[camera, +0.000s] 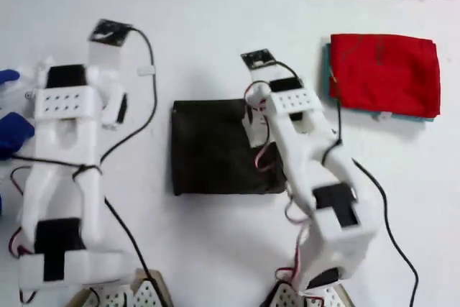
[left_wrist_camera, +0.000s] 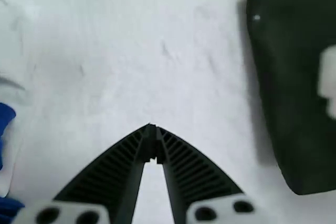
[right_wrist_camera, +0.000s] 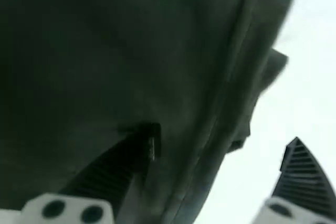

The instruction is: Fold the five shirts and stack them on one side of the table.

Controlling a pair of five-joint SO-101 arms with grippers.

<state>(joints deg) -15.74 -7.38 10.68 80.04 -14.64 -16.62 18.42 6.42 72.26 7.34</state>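
Partly hidden
We are seeing the red shirt [camera: 384, 73] covering most of the teal shirt [camera: 413, 115], the right arm [camera: 316, 163] hiding one edge of the black shirt [camera: 215, 149], and the picture's edge cutting a blue object [camera: 11, 106].

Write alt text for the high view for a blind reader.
A folded black shirt lies on the white table, the right arm over its right edge. A red shirt sits on teal cloth at far right; the left arm stands left.
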